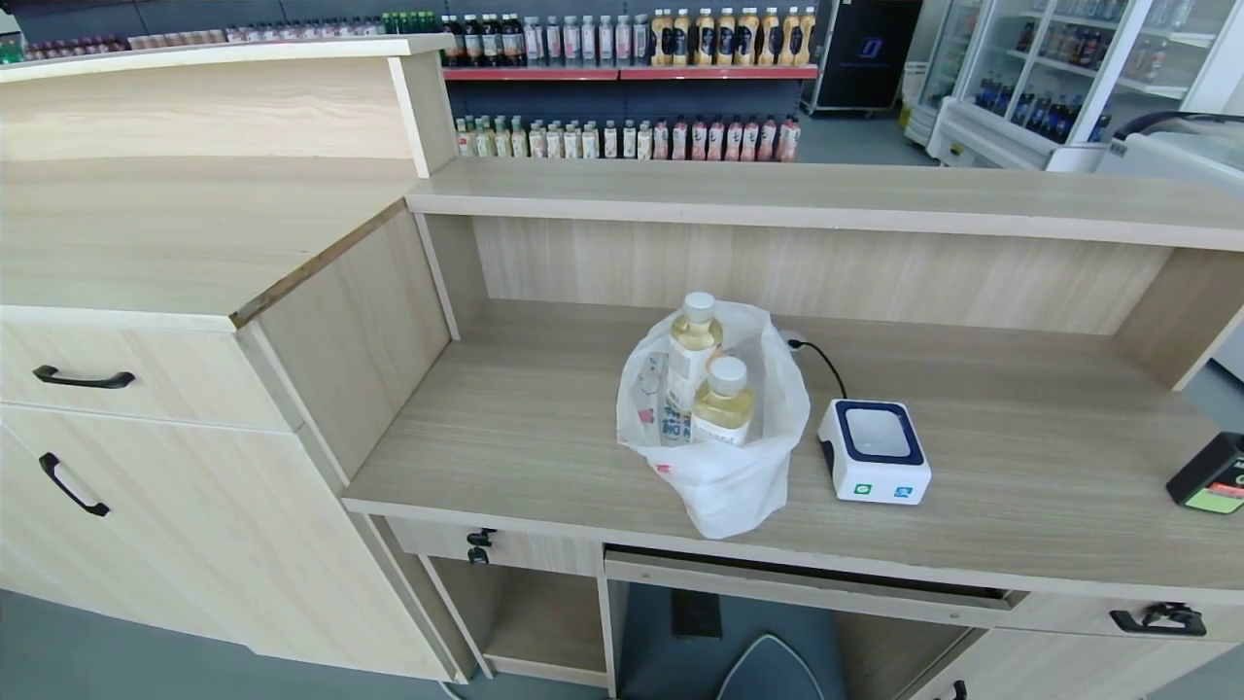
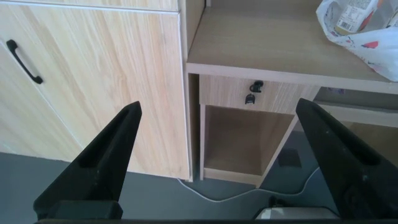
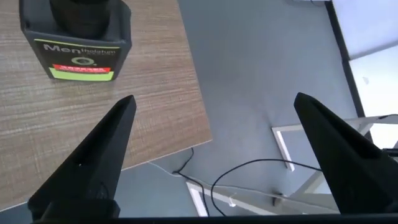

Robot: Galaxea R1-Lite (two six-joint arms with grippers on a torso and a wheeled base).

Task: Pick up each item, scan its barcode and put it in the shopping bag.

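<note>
The bag [image 1: 719, 457], white plastic and open-mouthed, stands on the counter [image 1: 544, 428] in the middle of the head view. Two capped bottles stand upright in it, touching: the tall bottle [image 1: 692, 365] behind and the short bottle [image 1: 724, 403] in front, both with yellowish liquid. The scanner [image 1: 873, 449] sits just right of the bag, its window facing up, and a black cable [image 1: 821, 362] runs from behind it toward the back wall. At the right edge of the frame, well apart from the scanner, a black item [image 1: 1210, 473] with a green label lies on the counter.

The left gripper [image 2: 219, 106] hangs low before the counter's front with its fingers spread wide and nothing between them. Beyond it are the cabinet door [image 2: 93, 93] and the open shelf [image 2: 242, 143] under the counter.

The right gripper [image 3: 214, 98] is likewise released and empty, over the counter's corner near the black item [image 3: 78, 40], with grey floor [image 3: 261, 74] beyond.
</note>
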